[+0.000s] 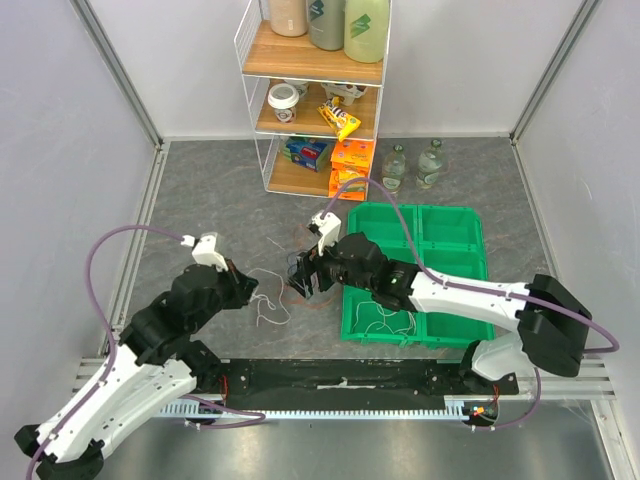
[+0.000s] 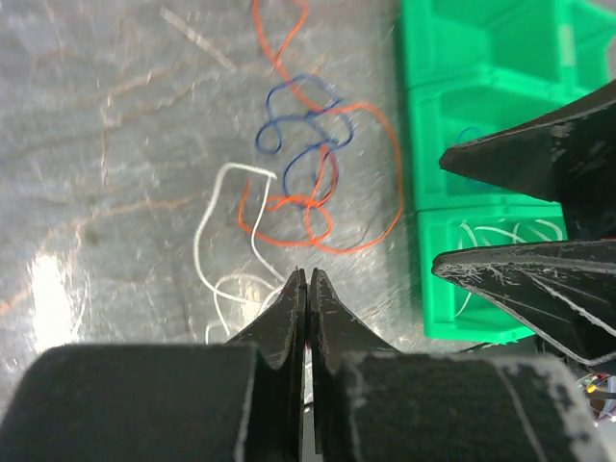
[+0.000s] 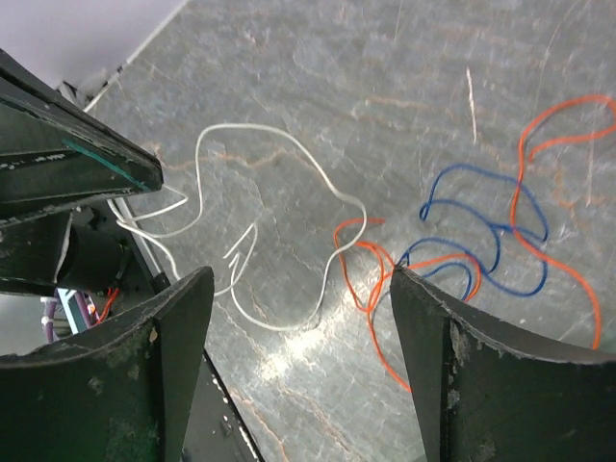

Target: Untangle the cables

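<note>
We see the cables spread loose on the table (image 1: 220, 190) just beside the green bin (image 1: 450, 215), on its side towards the left arm: the orange cable (image 2: 385, 192) and blue cable (image 2: 308, 125) crossing nearest the bin, the white cable (image 3: 289, 164) farther from it. The right gripper (image 3: 300, 279) hangs spread wide above them. The left gripper (image 2: 306, 274) is clenched at the white cable; we cannot tell if it pinches it.

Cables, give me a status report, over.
Left gripper shut by white cable, grip unclear. Right gripper open above orange cable and blue cable, tangled. Green bin alongside, nothing blocking.
</note>
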`<state>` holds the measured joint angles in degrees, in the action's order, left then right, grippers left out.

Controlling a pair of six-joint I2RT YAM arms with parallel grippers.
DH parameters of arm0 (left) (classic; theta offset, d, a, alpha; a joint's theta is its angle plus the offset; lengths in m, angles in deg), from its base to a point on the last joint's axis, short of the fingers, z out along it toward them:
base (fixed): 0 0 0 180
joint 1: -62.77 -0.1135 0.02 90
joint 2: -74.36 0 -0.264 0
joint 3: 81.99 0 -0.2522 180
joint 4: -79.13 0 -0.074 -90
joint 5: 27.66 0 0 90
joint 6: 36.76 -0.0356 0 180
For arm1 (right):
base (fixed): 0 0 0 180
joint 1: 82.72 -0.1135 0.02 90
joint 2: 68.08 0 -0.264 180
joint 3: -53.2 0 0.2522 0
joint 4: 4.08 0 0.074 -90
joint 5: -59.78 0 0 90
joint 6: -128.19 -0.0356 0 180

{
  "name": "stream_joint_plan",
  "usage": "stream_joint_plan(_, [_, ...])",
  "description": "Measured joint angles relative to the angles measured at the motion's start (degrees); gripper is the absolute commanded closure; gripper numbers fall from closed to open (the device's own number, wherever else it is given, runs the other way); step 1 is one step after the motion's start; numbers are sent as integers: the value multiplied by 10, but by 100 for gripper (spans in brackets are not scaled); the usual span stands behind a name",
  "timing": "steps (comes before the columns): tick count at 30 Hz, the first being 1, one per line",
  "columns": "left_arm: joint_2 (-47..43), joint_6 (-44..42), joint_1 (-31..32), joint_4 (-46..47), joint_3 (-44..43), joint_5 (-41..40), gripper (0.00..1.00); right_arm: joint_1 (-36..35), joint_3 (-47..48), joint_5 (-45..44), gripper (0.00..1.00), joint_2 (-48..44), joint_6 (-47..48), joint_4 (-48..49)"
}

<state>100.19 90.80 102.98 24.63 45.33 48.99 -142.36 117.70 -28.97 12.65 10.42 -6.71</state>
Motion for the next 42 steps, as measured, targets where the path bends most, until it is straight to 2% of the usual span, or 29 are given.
stream_joint_plan(5, [7, 56, 0, -8, 48, 11, 98, -2, -21, 20, 29, 42, -32, 17])
stream_joint_plan(14, [-75, 204, 0, -6, 151, 45, 98, -41, -26, 32, 28, 113, -105, 45])
stream_joint_plan(21, [-51, 261, 0, 37, 237, 86, 92, -46, -81, 39, 28, 107, -172, 78])
stream_joint_plan(24, [-43, 274, 0, 54, 246, 91, 81, -47, -96, 38, 27, 94, -194, 87])
stream_joint_plan(27, [-45, 282, 0, 64, 250, 90, 62, -54, -116, 27, 25, 84, -219, 103])
stream_joint_plan(30, [-53, 292, 0, 69, 253, 92, 48, -66, -131, 13, 20, 84, -229, 105])
stream_joint_plan(32, [-61, 294, 0, 70, 254, 96, 30, -71, -132, 2, 14, 84, -226, 98])
stream_joint_plan(34, [-72, 292, 0, 69, 253, 99, 19, -75, -132, -10, 10, 84, -217, 90])
stream_joint_plan(37, [-87, 285, 0, 59, 240, 101, 13, -76, -129, -28, 9, 85, -196, 63])
stream_joint_plan(42, [-96, 256, 0, 30, 165, 81, 12, -85, -98, -55, 7, 119, -168, 37])
